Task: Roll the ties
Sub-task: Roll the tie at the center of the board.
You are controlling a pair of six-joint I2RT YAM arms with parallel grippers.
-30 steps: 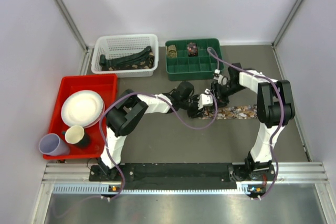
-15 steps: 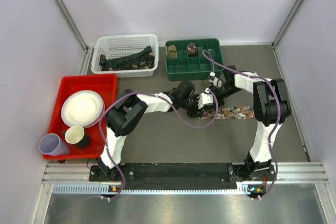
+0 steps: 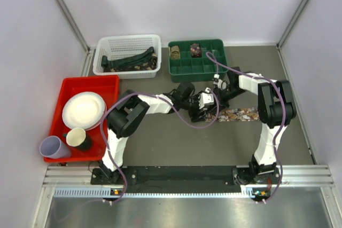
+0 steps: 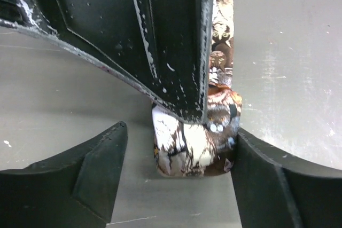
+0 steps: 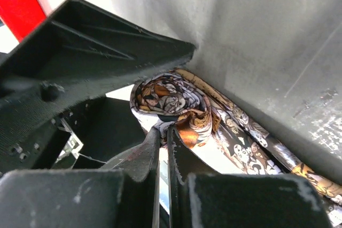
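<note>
A brown-red patterned tie lies on the grey table; its flat tail (image 3: 243, 115) runs right and its near end is wound into a small coil (image 4: 195, 142) (image 5: 171, 100). My left gripper (image 3: 202, 106) (image 4: 179, 148) straddles the coil with its jaws open. There is a gap on the left side, and the right finger (image 4: 256, 174) is against the roll. My right gripper (image 3: 212, 97) (image 5: 163, 132) reaches in from above, shut on the fabric at the coil's centre. Two rolled ties (image 3: 175, 52) (image 3: 196, 49) sit in the green tray. A dark tie (image 3: 131, 60) lies in the white basket.
The green compartment tray (image 3: 206, 68) and the white basket (image 3: 127, 44) stand at the back. A red tray (image 3: 109, 85) on the left holds a white plate (image 3: 83, 109) and a cup (image 3: 77, 138). A lilac cup (image 3: 52, 147) stands at its corner. Purple cables loop over both arms.
My left gripper's jaws have spread apart off the coil. My right gripper has shifted slightly front-left and shut on the coil's centre fabric.
</note>
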